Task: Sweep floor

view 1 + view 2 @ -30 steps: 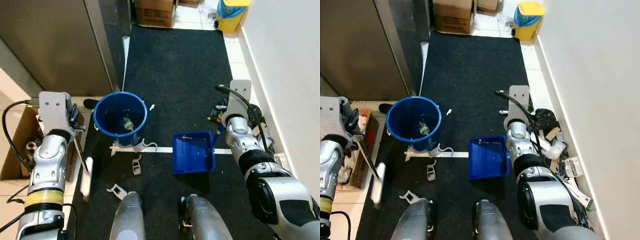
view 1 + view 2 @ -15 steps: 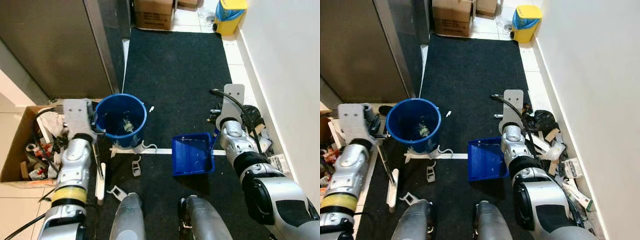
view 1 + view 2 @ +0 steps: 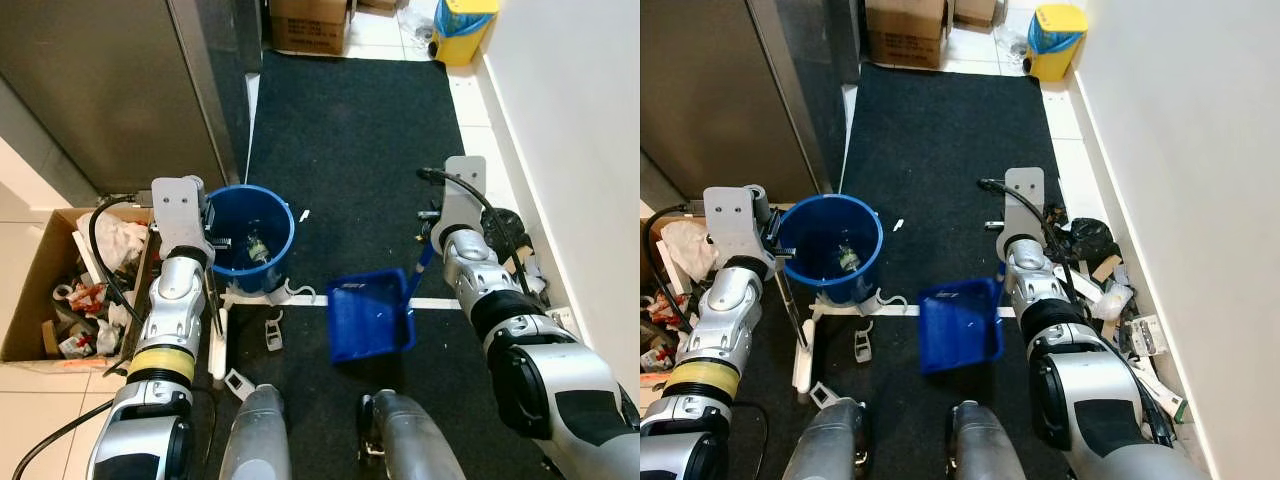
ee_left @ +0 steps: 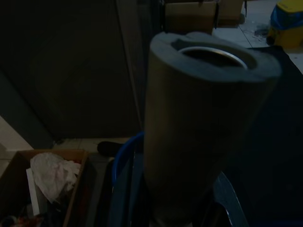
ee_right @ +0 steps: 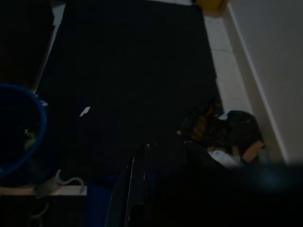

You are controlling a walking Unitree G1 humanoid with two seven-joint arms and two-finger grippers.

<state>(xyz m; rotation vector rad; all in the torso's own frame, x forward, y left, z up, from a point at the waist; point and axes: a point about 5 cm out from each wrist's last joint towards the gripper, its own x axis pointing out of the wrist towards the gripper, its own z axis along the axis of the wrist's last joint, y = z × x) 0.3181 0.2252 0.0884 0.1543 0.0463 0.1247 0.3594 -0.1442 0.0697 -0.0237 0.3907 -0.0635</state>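
- Black fuzzy mat [image 3: 350, 130] covers the white tile floor beside a white wall
- Round blue plastic bucket [image 3: 241, 238] sits by the left gripper [image 3: 212, 262], holding the broom [image 3: 214, 325]
- Right gripper [image 3: 428, 250] holds the tilted blue dustpan [image 3: 370, 315]

Glossy plastic dustpan [image 3: 368, 316]; matt fibrous black mat [image 3: 350, 130].

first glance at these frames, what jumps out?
The blue bucket on the black mat, with scraps inside, sits beside the left arm. The blue dustpan, tilted, hangs from the right arm's handle just ahead of the robot's feet. White litter lies on the mat below the bucket.
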